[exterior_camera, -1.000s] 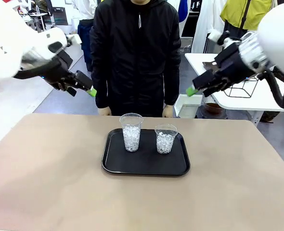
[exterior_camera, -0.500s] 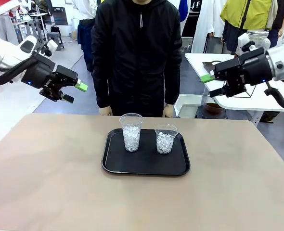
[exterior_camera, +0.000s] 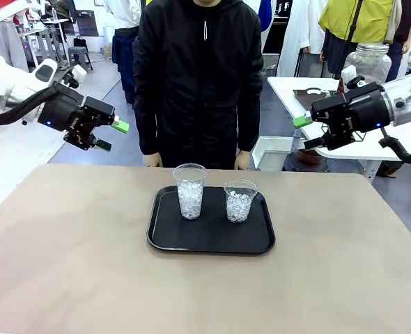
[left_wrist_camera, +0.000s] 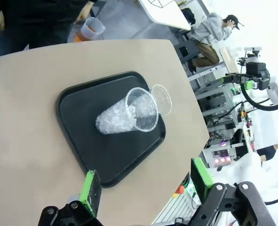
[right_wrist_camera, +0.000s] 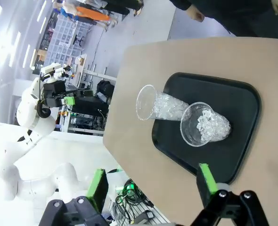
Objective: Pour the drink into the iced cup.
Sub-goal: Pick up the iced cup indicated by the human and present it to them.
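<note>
Two clear iced cups stand on a black tray at mid-table: a taller one and a shorter one. Past the table's far right corner, low down, sits a round glass jar holding the amber-brown drink, which also shows in the left wrist view. My left gripper hovers high above the table's far left, open and empty. My right gripper hovers high at the far right, open and empty. The left wrist view shows the tall cup beyond the open gripper. In the right wrist view both cups lie beyond the open gripper.
A person in a black jacket stands at the far edge, hands resting by the table. A white side table at the back right carries a big clear glass jar. Bare tabletop surrounds the tray.
Both arms have drawn back from the camera and turned. The right gripper has moved outward to the right and the left one slightly left. Both stayed open; the cups have not moved.
</note>
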Tool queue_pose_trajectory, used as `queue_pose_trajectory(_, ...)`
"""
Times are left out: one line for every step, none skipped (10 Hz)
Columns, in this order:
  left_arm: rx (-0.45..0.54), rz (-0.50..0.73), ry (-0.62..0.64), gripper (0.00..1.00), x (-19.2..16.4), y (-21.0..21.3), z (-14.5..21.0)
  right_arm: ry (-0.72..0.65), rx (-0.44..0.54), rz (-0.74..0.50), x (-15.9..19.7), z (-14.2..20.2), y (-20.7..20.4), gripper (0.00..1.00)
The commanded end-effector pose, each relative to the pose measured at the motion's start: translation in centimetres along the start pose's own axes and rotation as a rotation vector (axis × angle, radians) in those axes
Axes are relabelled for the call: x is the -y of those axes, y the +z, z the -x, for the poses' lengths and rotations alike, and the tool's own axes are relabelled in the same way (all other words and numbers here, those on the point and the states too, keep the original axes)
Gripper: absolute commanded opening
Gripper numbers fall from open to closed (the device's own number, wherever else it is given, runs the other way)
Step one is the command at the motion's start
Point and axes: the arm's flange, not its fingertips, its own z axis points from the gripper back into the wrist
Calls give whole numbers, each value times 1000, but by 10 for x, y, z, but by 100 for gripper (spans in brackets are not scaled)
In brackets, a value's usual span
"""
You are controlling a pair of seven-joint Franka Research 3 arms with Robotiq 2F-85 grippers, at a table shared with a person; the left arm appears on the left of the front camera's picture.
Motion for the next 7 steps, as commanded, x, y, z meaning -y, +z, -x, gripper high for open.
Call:
queue_pose_trajectory(8, 22, 8, 100, 1, 5, 2, 5, 18, -29, -4, 3, 3, 100)
queue_pose_trajectory(8, 22, 8, 100, 1, 5, 2, 5, 18, -29, -4, 3, 3, 100)
queue_pose_trajectory(-3, -2, 2, 100, -1, 2, 0, 1, 0, 0, -1, 0, 2, 100)
queue_pose_trajectory(7, 72, 86, 100, -17, 3, -5, -67, 23, -61, 9, -9, -5, 100)
queue_pose_trajectory(18, 142, 156, 100, -36, 5, -6, -144, 29, -113, 25, -16, -6, 100)
queue_pose_trajectory(18, 211, 215, 100, -55, 9, -3, -246, 12, -177, 43, -23, -5, 100)
queue_pose_trajectory(3, 272, 253, 100, -70, 12, 0, -319, -5, -235, 61, -29, -5, 100)
